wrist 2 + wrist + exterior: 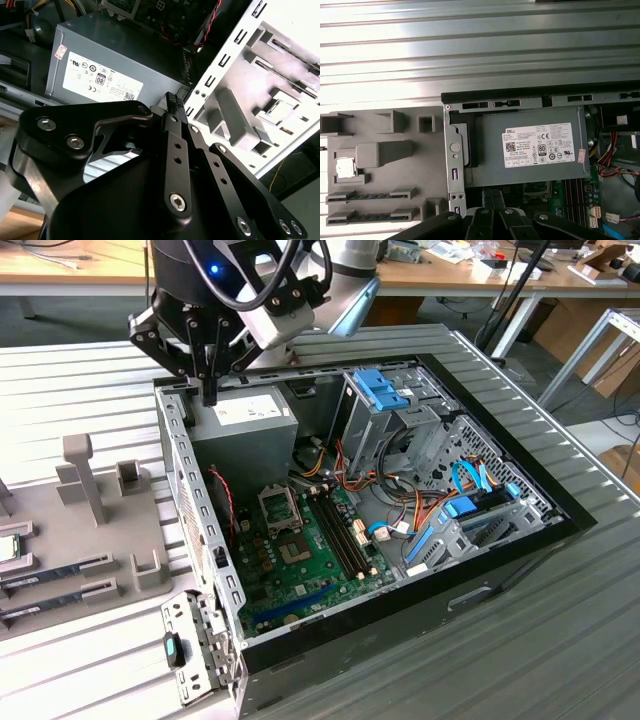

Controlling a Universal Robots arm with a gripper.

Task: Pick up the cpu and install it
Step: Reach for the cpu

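The cpu is a small silver square with a green rim, lying in a pocket of the grey parts tray at the exterior view's left edge. In the first wrist view the cpu rests on the tray beside the case. My gripper hangs shut and empty over the case's back left corner, by the grey power supply, well away from the cpu. Its black fingers meet at the tips above the power supply. The motherboard's socket stands with its metal frame raised.
The open computer case holds a green motherboard, a blue-topped drive cage and bundled cables. Memory sticks lie in slots on the tray. The case's metal wall separates the tray from the inside.
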